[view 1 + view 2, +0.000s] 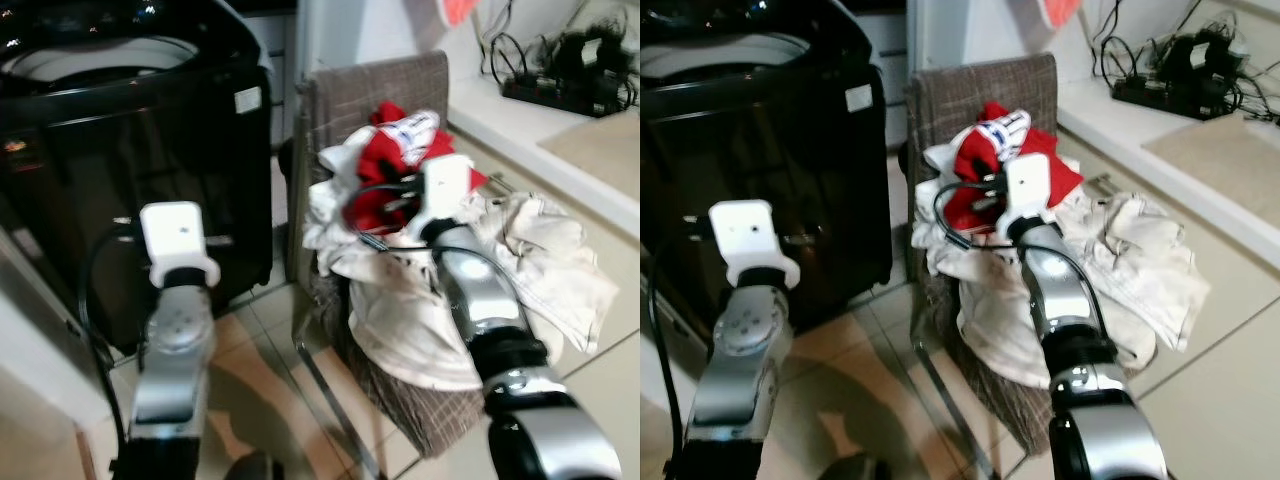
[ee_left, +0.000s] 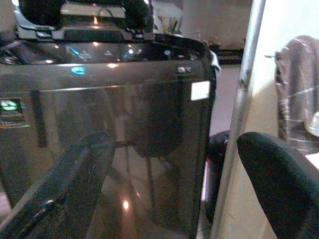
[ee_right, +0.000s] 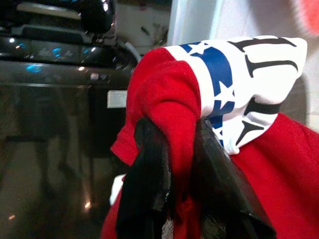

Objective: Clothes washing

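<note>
A red garment with a white, blue-starred print lies on top of a pile of cream clothes heaped on a brown chair. My right gripper is shut on a fold of the red garment, the cloth pinched between both black fingers. The black top-loading washing machine stands to the left with its lid up. My left gripper is open and empty, held low in front of the washing machine's dark front panel.
A white counter at the right carries a power strip with tangled cables. Tiled floor lies between the machine and the chair. A metal pole stands beside the machine.
</note>
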### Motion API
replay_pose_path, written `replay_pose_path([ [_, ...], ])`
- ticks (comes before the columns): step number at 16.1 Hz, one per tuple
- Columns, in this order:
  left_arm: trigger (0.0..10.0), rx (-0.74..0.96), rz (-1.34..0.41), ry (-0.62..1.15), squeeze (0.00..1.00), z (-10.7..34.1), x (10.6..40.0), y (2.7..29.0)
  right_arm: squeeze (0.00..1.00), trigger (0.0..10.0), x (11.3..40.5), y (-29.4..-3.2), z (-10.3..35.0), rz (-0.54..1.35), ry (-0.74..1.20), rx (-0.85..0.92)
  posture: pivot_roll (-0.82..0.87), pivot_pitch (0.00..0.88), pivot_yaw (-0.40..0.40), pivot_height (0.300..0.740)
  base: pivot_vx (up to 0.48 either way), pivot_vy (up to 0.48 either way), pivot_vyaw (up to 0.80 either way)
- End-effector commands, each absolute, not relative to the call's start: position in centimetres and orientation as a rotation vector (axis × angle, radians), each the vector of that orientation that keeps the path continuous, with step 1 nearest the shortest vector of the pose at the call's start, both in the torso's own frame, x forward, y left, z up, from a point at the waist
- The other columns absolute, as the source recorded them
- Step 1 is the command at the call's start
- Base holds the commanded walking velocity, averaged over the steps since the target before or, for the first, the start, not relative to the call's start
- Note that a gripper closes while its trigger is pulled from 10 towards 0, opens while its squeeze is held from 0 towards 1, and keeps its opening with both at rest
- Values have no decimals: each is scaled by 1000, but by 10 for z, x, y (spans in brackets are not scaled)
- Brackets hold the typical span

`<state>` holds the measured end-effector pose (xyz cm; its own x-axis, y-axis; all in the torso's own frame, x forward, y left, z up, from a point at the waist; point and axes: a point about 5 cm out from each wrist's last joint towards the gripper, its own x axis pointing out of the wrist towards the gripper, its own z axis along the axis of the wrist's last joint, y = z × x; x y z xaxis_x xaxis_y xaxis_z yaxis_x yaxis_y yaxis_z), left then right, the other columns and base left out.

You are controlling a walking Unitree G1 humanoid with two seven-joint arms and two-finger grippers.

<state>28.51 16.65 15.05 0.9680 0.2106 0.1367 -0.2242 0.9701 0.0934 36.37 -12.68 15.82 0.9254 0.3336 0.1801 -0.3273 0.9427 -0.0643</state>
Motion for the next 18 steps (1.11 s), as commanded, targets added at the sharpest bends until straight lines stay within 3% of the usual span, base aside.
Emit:
replay_pose_path([
  [1,10000,133,249,-124,0,149,286,169,0,10000,363,-127,165,346,-223,-24,-6,0,-91,740,0,0,425],
  [6,10000,170,246,-112,0,148,286,166,0,10000,365,-126,167,358,-221,-23,-5,0,-97,740,0,-48,426],
  [8,10000,207,188,-113,0,148,285,157,0,10000,365,-127,166,359,-218,-26,-4,0,-98,740,0,-469,422],
  [12,10000,193,237,-105,0,147,284,161,0,10000,365,-124,167,374,-217,-38,-5,0,-100,740,0,-466,422],
  [18,10000,170,309,-105,0,147,284,171,0,10000,362,-89,209,548,-370,1,6,0,-105,740,40,-47,417],
])
